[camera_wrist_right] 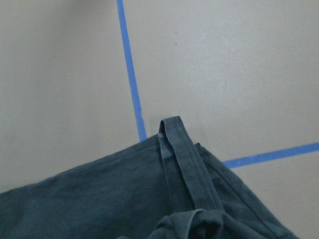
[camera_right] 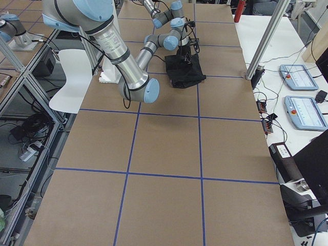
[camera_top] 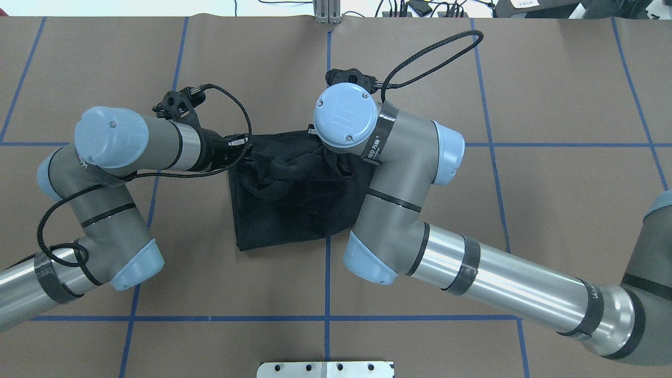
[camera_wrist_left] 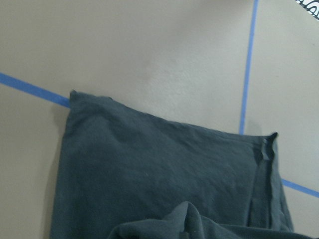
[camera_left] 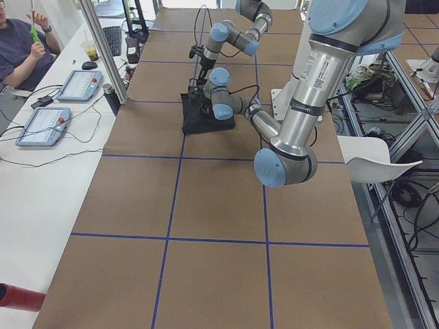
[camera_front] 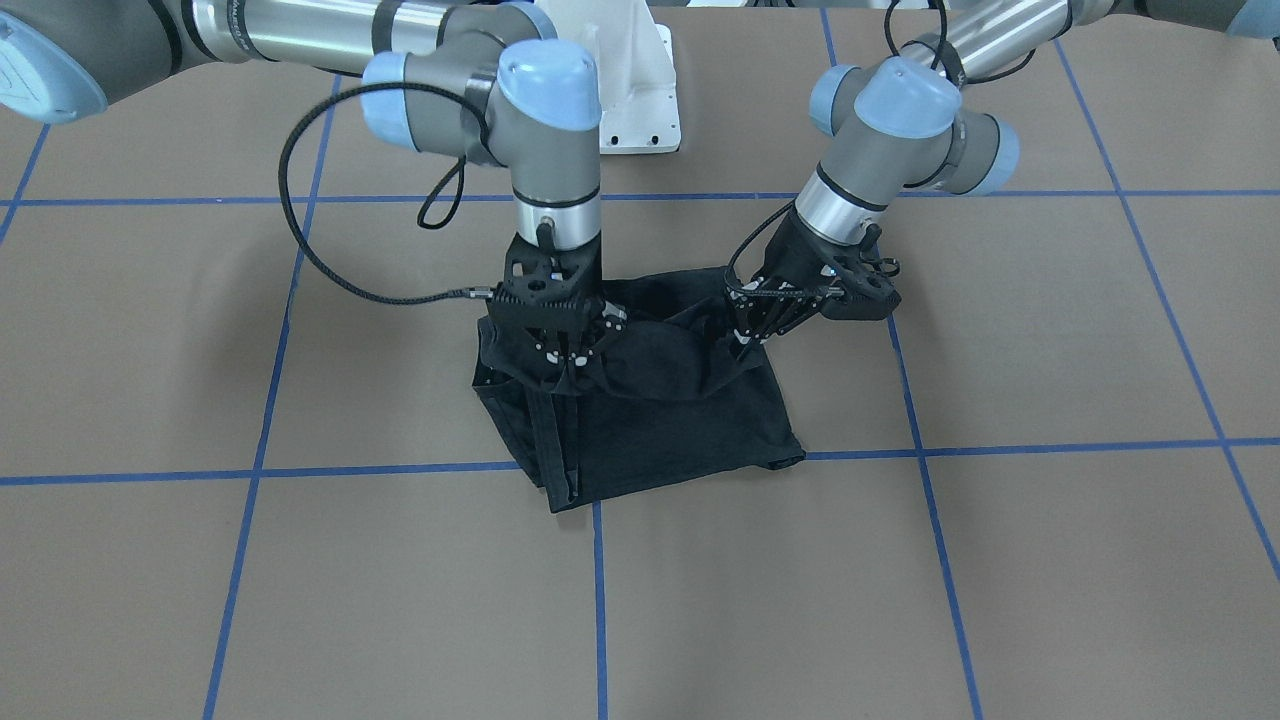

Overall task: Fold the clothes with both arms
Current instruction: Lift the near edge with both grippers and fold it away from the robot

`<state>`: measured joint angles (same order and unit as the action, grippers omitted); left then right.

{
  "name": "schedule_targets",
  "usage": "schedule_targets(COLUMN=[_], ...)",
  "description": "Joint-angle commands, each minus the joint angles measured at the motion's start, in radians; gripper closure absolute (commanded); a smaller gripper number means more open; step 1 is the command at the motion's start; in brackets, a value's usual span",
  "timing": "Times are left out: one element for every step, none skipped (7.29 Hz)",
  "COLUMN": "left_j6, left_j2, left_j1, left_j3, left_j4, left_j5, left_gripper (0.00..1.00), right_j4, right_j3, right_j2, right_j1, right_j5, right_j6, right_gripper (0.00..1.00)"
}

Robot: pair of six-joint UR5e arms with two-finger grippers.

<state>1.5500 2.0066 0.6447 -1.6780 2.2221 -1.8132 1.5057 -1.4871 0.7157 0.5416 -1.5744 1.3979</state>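
The right arm [camera_front: 550, 150] points its wrist straight down, the right tool [camera_front: 562, 352] pinching a raised bunch of the black T-shirt [camera_front: 680, 430]. The left arm [camera_front: 900, 130] leans in at a slant, the left tool [camera_front: 748, 335] pinching another part of the shirt. The rest lies folded on the brown tabletop [camera_front: 300, 600].
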Motion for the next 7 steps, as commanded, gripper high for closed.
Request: schedule_targets(left_j6=[-0.034, -0.034, -0.050, -0.094, -0.115, -0.120, -0.122], left_j2=[0.015, 0.023, 0.029, 0.030, 0.035, 0.041, 0.063], left_j1=[0.010, 0.015, 0.018, 0.038, 0.056, 0.058, 0.064], left_j3=[0.058, 0.081, 0.101, 0.103, 0.113, 0.144, 0.165], left_j4=[0.004, 0.005, 0.004, 0.005, 0.004, 0.008, 0.007], left_j5=[0.006, 0.006, 0.006, 0.006, 0.005, 0.005, 0.005], left_gripper=[1.00, 1.00, 1.00, 1.00, 1.00, 1.00, 1.00], right_j4=[-0.078, -0.087, -0.097, -0.099, -0.099, -0.099, -0.099], right_j3=[0.140, 0.161, 0.174, 0.177, 0.177, 0.179, 0.188], right_j2=[-0.030, -0.030, -0.030, -0.030, -0.031, -0.032, -0.039], right_j1=[0.029, 0.034, 0.038, 0.047, 0.055, 0.058, 0.060], right_j5=[0.001, -0.001, -0.001, -0.003, -0.012, -0.012, -0.012], right_j6=[-0.036, -0.046, -0.048, -0.062, -0.080, -0.082, -0.082], right_gripper=[1.00, 1.00, 1.00, 1.00, 1.00, 1.00, 1.00])
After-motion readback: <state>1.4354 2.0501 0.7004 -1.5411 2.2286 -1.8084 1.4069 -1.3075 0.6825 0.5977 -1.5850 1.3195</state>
